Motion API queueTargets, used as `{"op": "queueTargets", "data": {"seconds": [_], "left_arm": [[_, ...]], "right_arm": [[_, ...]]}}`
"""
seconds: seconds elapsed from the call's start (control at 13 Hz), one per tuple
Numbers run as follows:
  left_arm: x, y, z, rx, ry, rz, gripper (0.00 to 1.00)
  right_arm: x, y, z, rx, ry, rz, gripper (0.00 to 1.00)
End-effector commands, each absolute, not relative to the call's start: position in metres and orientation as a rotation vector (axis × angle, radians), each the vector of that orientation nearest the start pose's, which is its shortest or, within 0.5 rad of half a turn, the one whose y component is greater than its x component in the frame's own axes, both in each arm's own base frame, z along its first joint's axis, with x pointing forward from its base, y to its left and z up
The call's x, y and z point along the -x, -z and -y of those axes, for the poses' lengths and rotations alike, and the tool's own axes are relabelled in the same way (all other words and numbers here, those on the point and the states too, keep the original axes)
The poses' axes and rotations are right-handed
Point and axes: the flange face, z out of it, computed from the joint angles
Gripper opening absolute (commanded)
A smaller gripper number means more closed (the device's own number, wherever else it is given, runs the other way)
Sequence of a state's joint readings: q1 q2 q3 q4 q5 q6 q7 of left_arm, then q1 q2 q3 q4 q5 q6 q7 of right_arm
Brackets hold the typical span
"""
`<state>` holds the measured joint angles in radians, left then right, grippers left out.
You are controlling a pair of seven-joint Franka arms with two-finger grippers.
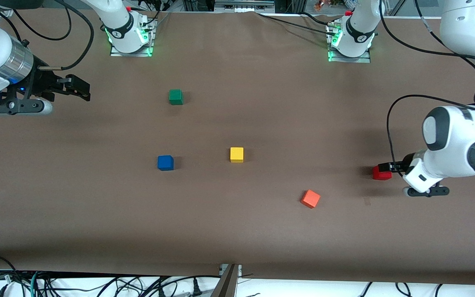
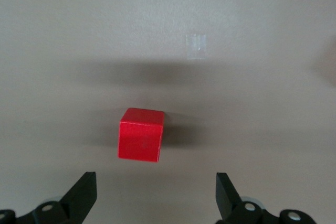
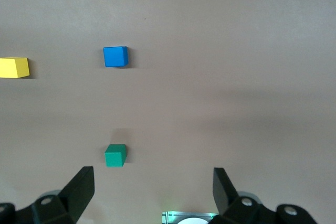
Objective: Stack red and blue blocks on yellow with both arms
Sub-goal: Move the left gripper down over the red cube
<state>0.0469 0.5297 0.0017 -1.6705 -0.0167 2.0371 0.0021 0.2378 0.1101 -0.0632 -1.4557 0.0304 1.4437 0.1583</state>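
While the orange-red cube [image 1: 311, 199] lies nearest the front camera on the tabletop [image 1: 237, 239], the left hand [image 2: 156, 195] hangs low at the left arm's end, fingers spread wide and empty, above the red block [image 1: 381, 173]. Farther up sit the blue block [image 1: 165, 162] and yellow block [image 1: 236, 154], near each other, then the green cube [image 1: 175, 97]. The right hand [image 3: 153, 195] waits wide open and empty over the right arm's end.

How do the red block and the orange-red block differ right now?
The red block is deep red; the orange-red block is lighter. The red block sits square-on under the open left pincer; the orange-red block lies turned at an angle, nearer the front camera, unattended. Both are same-size cubes on the table.
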Motion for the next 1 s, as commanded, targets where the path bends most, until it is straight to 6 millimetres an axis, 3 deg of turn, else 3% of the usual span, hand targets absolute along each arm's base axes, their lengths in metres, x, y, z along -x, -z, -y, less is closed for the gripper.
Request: {"op": "queueTargets", "data": {"seconds": [0.0,0.38,0.54,0.69,0.92], "left_arm": [[-0.644,-0.272,-0.036,3.159,-0.212,0.031,1.00],[-0.648,-0.239,-0.040,3.157,-0.166,0.032,1.00],[-0.645,-0.223,-0.054,3.159,-0.182,0.016,1.00],[-0.645,-0.215,-0.068,3.163,-0.159,-0.035,1.00],[-0.643,-0.209,-0.067,3.172,-0.172,-0.028,1.00]], "right_arm": [[-0.562,-0.610,-0.104,3.117,-0.204,0.024,1.00],[-0.562,-0.609,-0.105,3.116,-0.204,0.020,1.00],[-0.563,-0.608,-0.104,3.116,-0.208,0.017,1.00],[-0.563,-0.608,-0.104,3.116,-0.206,0.015,1.00],[-0.564,-0.608,-0.104,3.116,-0.197,0.015,1.00]]}}
